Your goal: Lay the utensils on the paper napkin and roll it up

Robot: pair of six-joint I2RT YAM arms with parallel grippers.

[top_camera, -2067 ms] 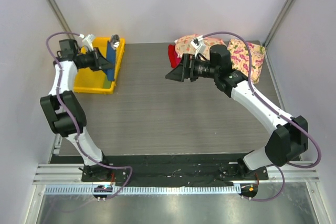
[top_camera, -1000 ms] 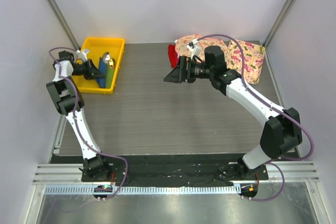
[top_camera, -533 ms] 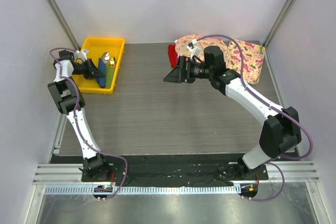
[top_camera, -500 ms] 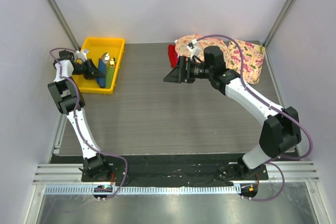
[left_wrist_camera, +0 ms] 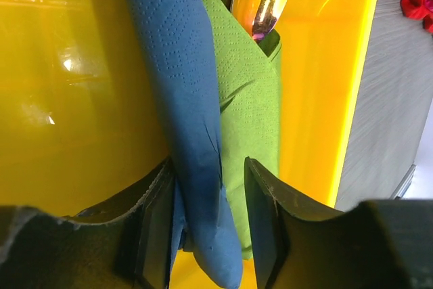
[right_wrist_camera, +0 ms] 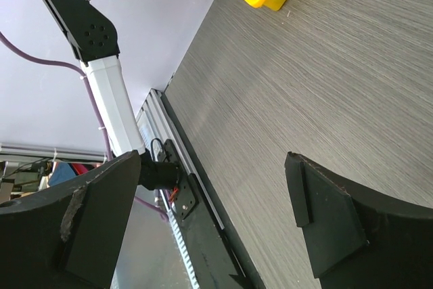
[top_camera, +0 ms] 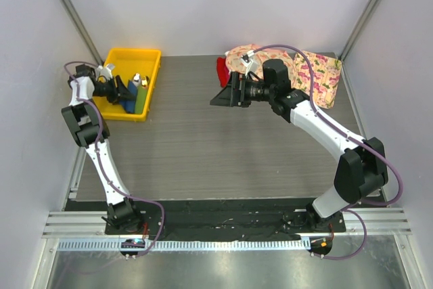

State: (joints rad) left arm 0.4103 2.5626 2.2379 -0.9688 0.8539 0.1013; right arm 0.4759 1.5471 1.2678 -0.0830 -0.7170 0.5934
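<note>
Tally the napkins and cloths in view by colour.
Navy napkin: 1
Green napkin: 1
Red cloth: 1
Pink floral cloths: 2
Total: 5

— What sits at the back left?
— A yellow tray (top_camera: 132, 59), at the left edge of the grey wood-grain table (top_camera: 203, 147). A folded green napkin (left_wrist_camera: 254, 99) lies inside it, along the wall nearer the table's middle.
— And at the back right?
— A pink floral cloth (top_camera: 319, 76) lies flat by the right corner, with a second floral cloth (top_camera: 235, 57) left of it. A crumpled red cloth (top_camera: 221, 69) touches that second one on its left side.
</note>
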